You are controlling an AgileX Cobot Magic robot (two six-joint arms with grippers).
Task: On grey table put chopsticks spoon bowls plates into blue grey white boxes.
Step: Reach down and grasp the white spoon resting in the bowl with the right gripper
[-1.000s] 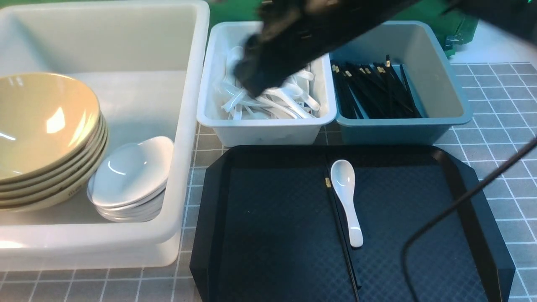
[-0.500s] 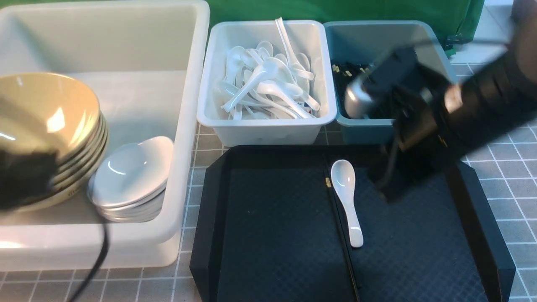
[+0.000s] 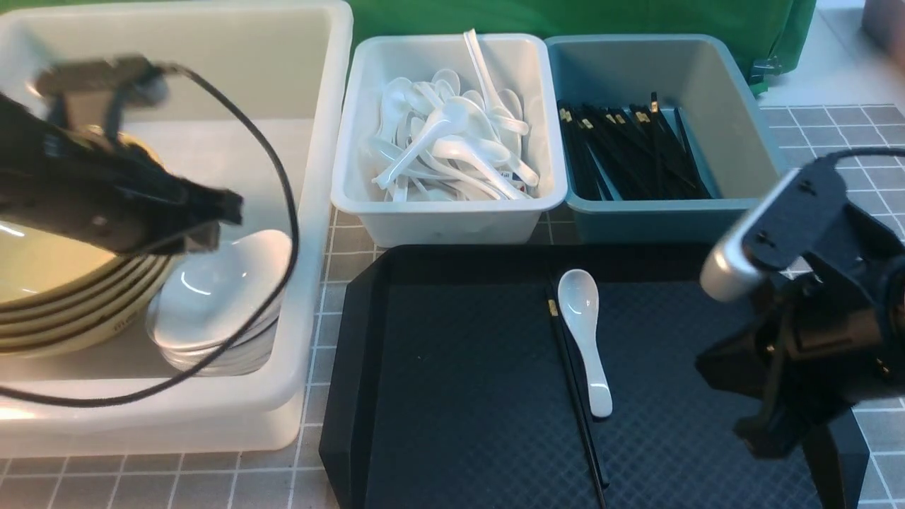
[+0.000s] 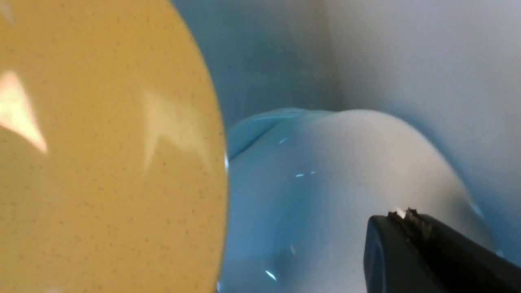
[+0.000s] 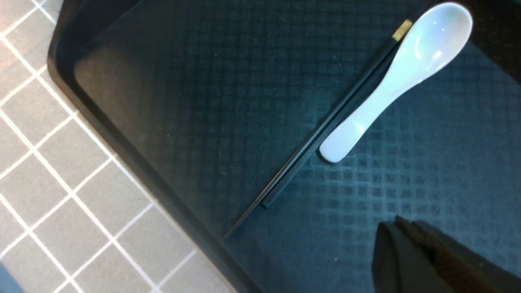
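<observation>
A white spoon [image 3: 583, 332] [image 5: 390, 85] lies on the black tray [image 3: 459, 396] beside a pair of black chopsticks [image 3: 576, 396] [image 5: 325, 130]. My right gripper [image 3: 749, 428] [image 5: 397, 223] hovers shut and empty over the tray, to the right of the spoon's handle. Stacked olive-yellow bowls [image 3: 63, 297] [image 4: 101, 162] and stacked white plates [image 3: 212, 297] [image 4: 325, 183] sit in the big white tub [image 3: 311, 212]. My left gripper [image 3: 230, 219] [image 4: 403, 213] is shut and empty just above the plates.
A pale grey-white bin [image 3: 452, 219] holds several white spoons and a blue-grey bin [image 3: 664, 219] holds several chopsticks, both behind the tray. The grey table [image 3: 848, 198] shows to the right. A black cable loops from my left arm over the tub.
My right arm swung from over the spoon bin down to the tray's right side, jaws closing. My left arm came in from the left, over the bowls toward the plates.
</observation>
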